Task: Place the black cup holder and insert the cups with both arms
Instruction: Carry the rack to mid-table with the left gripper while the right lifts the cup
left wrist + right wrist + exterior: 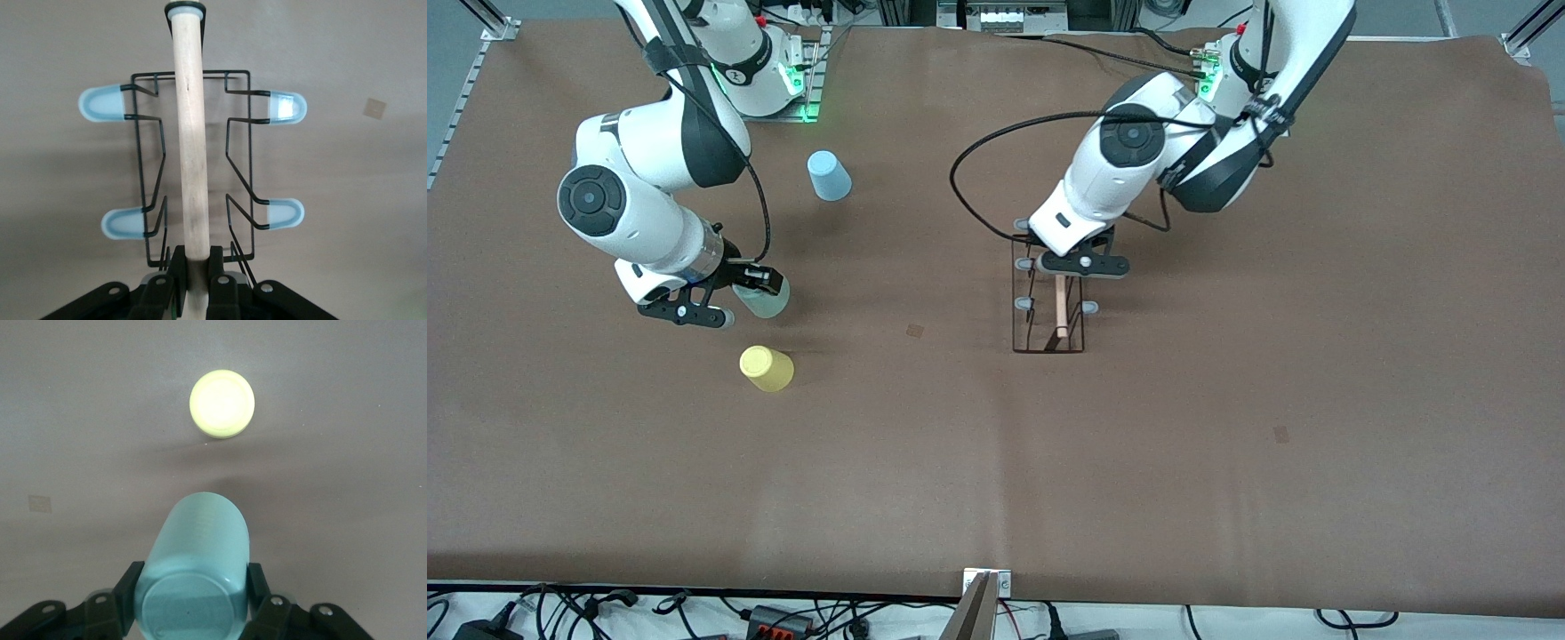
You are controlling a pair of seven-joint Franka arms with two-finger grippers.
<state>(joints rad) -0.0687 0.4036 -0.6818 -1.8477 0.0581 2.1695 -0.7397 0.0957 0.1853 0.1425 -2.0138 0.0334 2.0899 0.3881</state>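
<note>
Front view: left fingers (1069,264) clamp rack bar (1059,307); right fingers (740,286) clamp mint cup (763,298).

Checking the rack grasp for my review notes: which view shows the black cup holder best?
The left wrist view: the black cup holder fills it, wooden bar clamped in the left pincer, four prongs visible. The front view shows it small, partly under the arm. The right wrist view shows none of it.

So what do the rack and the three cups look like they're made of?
Rack: thin black wire, probably coated metal, with a pale bare-wood bar and soft-looking, translucent blue prong tips, likely rubber or silicone. Mint cup, yellow cup and blue cup: smooth, matte, plain pastel walls, most likely plastic.
</note>
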